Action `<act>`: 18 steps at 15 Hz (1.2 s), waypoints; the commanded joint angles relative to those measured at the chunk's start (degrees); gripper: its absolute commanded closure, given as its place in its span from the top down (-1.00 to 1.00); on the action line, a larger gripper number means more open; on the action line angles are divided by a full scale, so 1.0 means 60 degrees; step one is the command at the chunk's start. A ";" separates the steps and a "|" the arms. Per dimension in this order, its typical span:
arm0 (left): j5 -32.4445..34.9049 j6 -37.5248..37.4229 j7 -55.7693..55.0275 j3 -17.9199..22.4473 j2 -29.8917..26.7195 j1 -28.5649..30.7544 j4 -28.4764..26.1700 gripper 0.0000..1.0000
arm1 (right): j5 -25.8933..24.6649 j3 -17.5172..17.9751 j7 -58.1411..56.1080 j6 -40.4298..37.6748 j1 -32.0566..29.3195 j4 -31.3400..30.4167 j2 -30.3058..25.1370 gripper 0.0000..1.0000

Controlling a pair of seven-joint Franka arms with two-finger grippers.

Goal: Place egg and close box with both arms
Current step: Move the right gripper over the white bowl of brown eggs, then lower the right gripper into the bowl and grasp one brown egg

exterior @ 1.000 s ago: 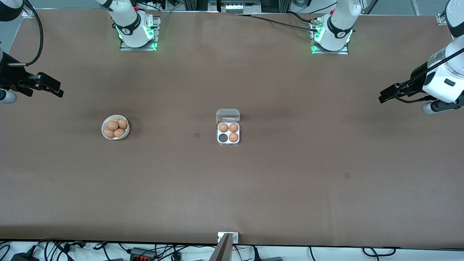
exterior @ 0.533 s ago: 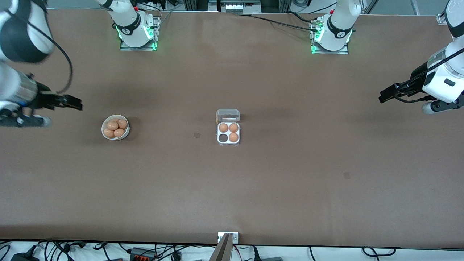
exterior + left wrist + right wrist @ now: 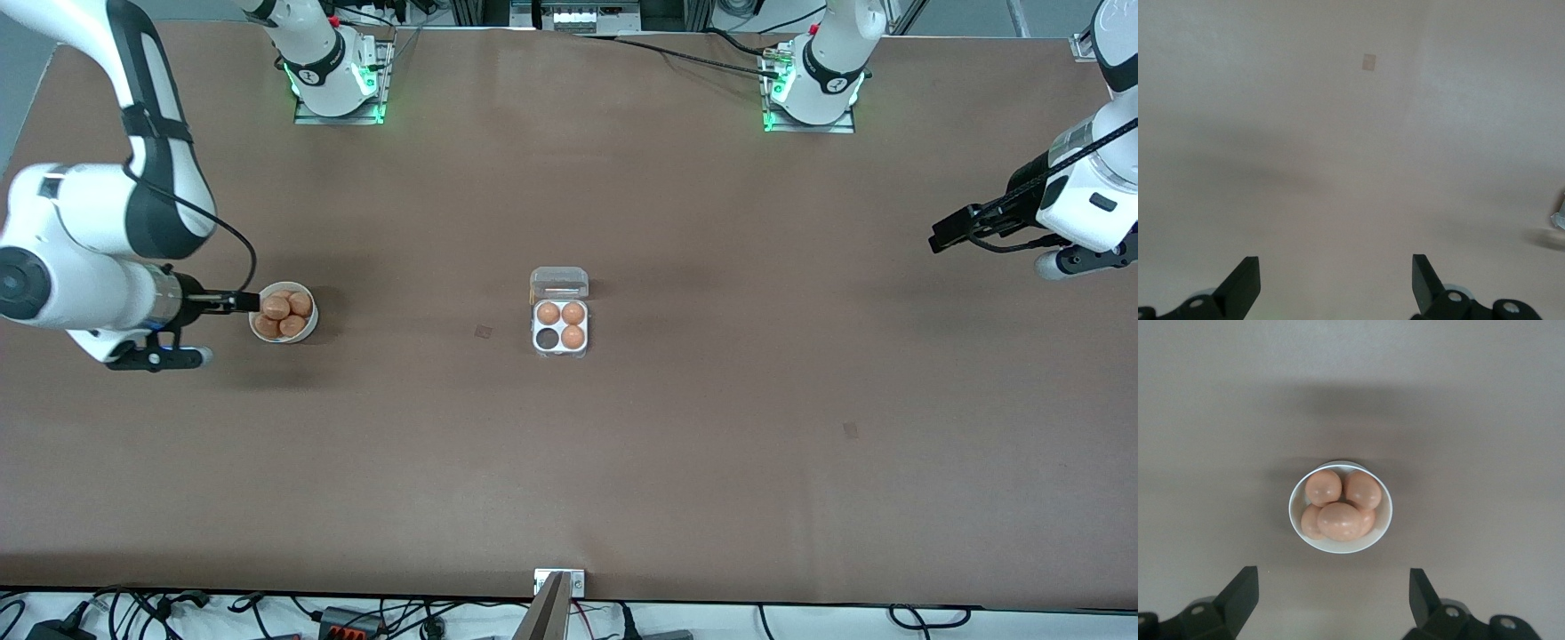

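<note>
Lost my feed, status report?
Right gripper open above bowl of eggs. Left gripper open, waiting. Box open, one cup empty. Nothing blocking.

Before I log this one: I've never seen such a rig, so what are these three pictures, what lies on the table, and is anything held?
Two white robot arms stand at a brown table, each ending in a two-fingered claw. The wide picture comes from a high camera facing them; the other two come from cameras on the arms' wrists, looking down past the claw fingers.

In the middle lies the box, a clear four-cup carton with its lid open: three eggs inside, one cup empty. Toward the right arm's end stands a white bowl of eggs.

The right claw is open at the bowl's edge, holding nothing. The left claw is also open and empty; that arm waits over bare table at its own end.
</note>
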 commanded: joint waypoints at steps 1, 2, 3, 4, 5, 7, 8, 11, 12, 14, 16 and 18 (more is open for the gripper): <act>0.0098 -0.0148 0.0208 -0.0062 0.0069 0.0084 0.0187 1.00 | -0.0173 0.0016 -0.0215 0.0016 0.0249 0.0019 0.0364 1.00; 0.0083 -0.0134 0.0208 -0.0062 0.0069 0.0084 0.0201 1.00 | -0.0187 0.0016 -0.0360 0.0016 0.0278 0.0034 0.0525 1.00; 0.0083 -0.0134 0.0208 -0.0062 0.0069 0.0084 0.0202 1.00 | -0.0202 0.0016 -0.0565 0.0030 0.0293 0.0048 0.0671 1.00; 0.0098 -0.0148 0.0208 -0.0062 0.0069 0.0084 0.0202 1.00 | -0.0260 0.0016 -0.0828 0.0031 0.0279 0.0063 0.0803 1.00; 0.0098 -0.0149 0.0208 -0.0062 0.0069 0.0084 0.0202 1.00 | -0.0580 0.0016 -0.0990 0.0045 0.0293 0.0107 0.0964 1.00; 0.0098 -0.0149 0.0208 -0.0062 0.0069 0.0084 0.0202 1.00 | -0.1429 0.0016 -0.1036 0.0060 0.0497 0.0107 0.1184 1.00; 0.0083 -0.0149 0.0208 -0.0062 0.0069 0.0084 0.0202 1.00 | -0.1621 0.0016 -0.1094 0.0016 0.0585 0.0107 0.1272 1.00; 0.0098 -0.0149 0.0208 -0.0062 0.0069 0.0084 0.0187 1.00 | -0.1579 0.0016 -0.1402 0.0016 0.0543 0.0122 0.1594 1.00; 0.0098 -0.0149 0.0208 -0.0062 0.0069 0.0084 0.0187 1.00 | -0.1565 0.0016 -0.1402 0.0059 0.0557 0.0122 0.1683 1.00; 0.0083 -0.0149 0.0208 -0.0062 0.0069 0.0084 0.0187 1.00 | -0.1550 0.0016 -0.1402 0.0118 0.0586 0.0107 0.1815 1.00; 0.0098 -0.0149 0.0208 -0.0062 0.0069 0.0084 0.0187 1.00 | -0.1535 0.0016 -0.1402 0.0162 0.0557 0.0122 0.1903 1.00; 0.0098 -0.0149 0.0208 -0.0062 0.0069 0.0084 0.0187 1.00 | -0.1521 0.0016 -0.1387 0.0163 0.0572 0.0107 0.1903 0.81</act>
